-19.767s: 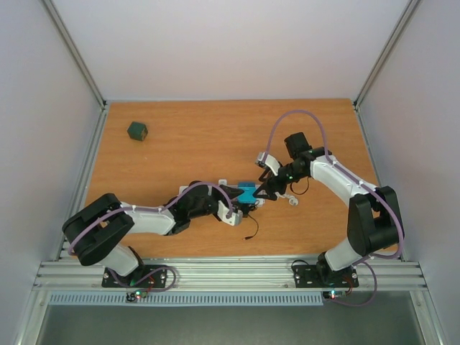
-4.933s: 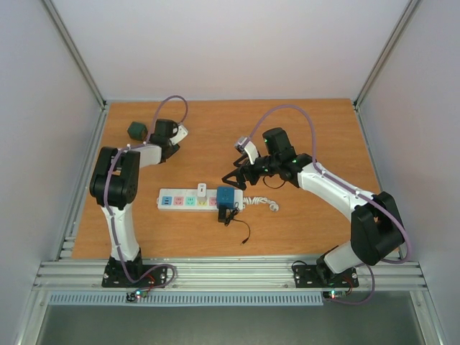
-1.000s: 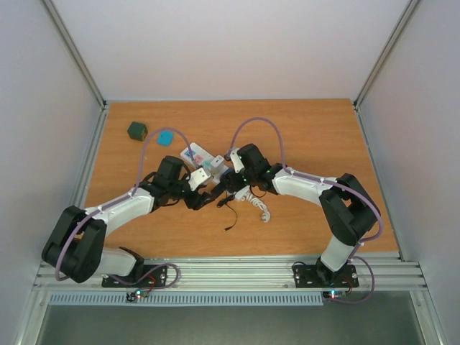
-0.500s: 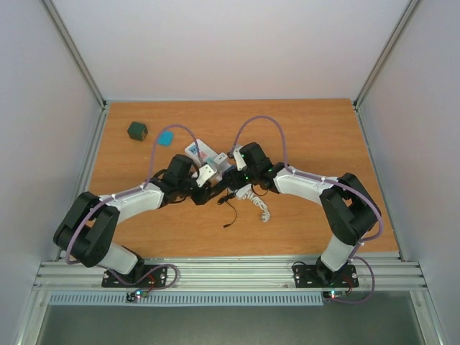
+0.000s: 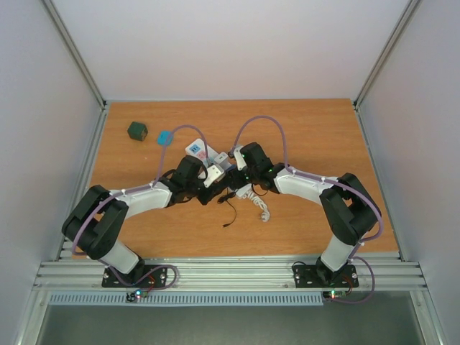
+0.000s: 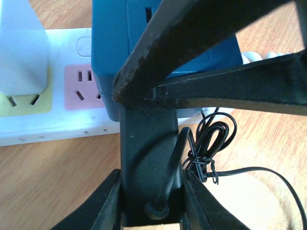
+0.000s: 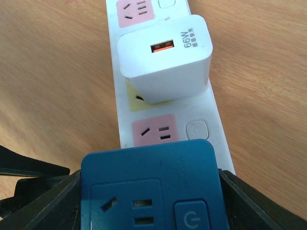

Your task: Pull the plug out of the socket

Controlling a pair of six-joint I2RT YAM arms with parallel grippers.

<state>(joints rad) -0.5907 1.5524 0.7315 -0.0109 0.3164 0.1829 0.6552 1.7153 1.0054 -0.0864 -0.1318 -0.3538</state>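
partly hidden socket (image 7: 208, 117) under plug (image 7: 148, 187)

Laboratory robot cell: wooden tabletop (image 5: 316, 136) enclosed by plain white panels (image 5: 230, 43), aluminium profile frame (image 5: 230, 273), left arm (image 5: 136, 200) and right arm (image 5: 309, 183) bolted at its near rail

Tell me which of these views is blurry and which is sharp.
Left wrist: the jaws nearest the lens are dark and soft, the thin black wire behind is sharp. Right wrist: crisp, print on the white charger reads clearly. Top view: even light, no glare on the table.
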